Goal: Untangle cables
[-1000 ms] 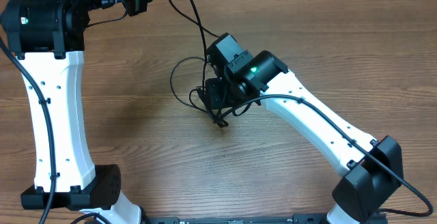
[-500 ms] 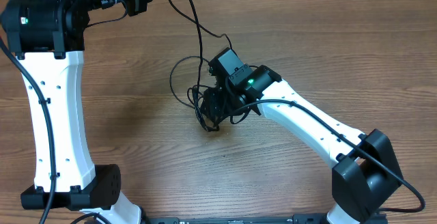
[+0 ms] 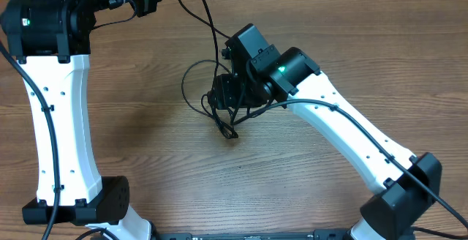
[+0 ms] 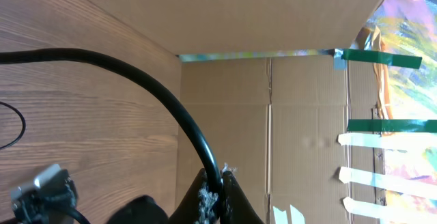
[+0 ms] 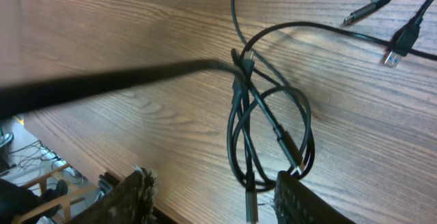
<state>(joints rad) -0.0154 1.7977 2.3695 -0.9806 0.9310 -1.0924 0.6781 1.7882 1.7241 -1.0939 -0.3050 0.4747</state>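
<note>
Only wrist cams show: R gripper (image 5: 217, 186) half-open over cables (image 5: 270, 135), empty; L gripper (image 4: 215, 183) clamped on strand (image 4: 136, 74)

Wood-grain table (image 3: 146, 145) matt; cables (image 5: 235, 101) glossy black plastic.

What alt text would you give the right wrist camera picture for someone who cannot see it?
A knot of thin black cables hangs looped above a wooden table, one blurred strand stretching off to the left. The right gripper stands open at the bottom edge, its fingers either side of the loop's lower end; small plugs lie top right.
</note>
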